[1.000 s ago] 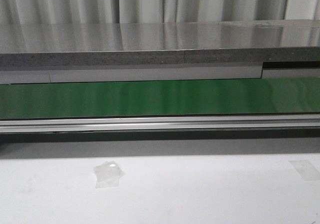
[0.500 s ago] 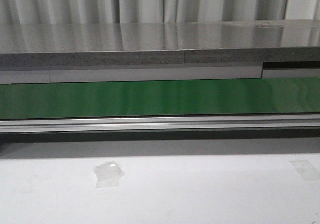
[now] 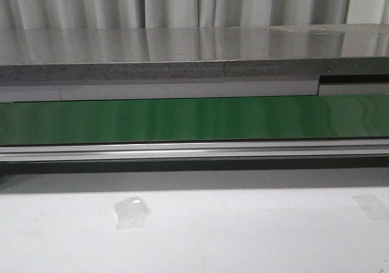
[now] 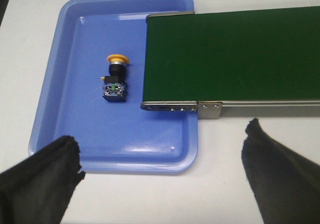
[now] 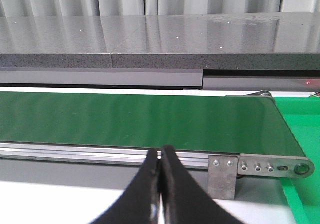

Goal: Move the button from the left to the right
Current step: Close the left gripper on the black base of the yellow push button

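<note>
The button [image 4: 115,78] lies on its side in the blue tray [image 4: 52,109], cap pointing away from my fingers, just beside the end of the green conveyor belt [image 4: 230,54] but not touching it. I judge it light and rigid — hard plastic and metal, nothing that will give. The rounded yellow cap looks smooth and likely to slip, so I would close across the flat sides of the black body (the pale contact block at the near end may be the more delicate part).

My left gripper [image 4: 162,154] is spread wide, fingers well apart, above the tray's near rim — empty, touching nothing. My right gripper [image 5: 161,184] is closed tight, fingertips pressed together on nothing, facing the belt's other end.
</note>
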